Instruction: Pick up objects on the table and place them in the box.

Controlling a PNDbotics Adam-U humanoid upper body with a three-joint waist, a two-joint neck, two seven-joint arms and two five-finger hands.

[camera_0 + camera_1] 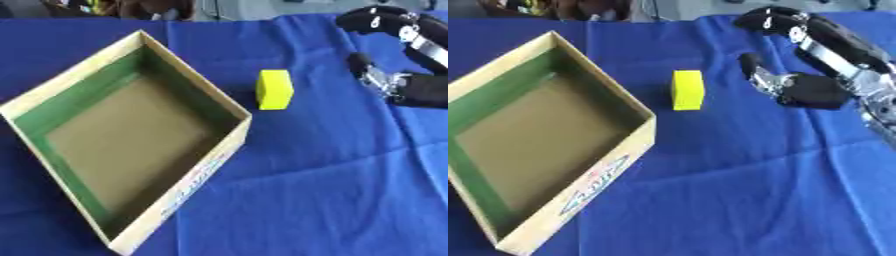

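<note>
The yellow block [688,89] lies on the blue counter [737,190] just right of the box [579,192], which sits empty to receive it. The right hand [802,87] hovers right of the block, fingers [750,62] spread, holding nothing, seemingly set to grasp.

One yellow block [275,89] lies on the blue cloth [332,190]. One open cardboard box [185,192] sits there too (green inside its walls). One robot hand [807,87] shows, the right.
</note>
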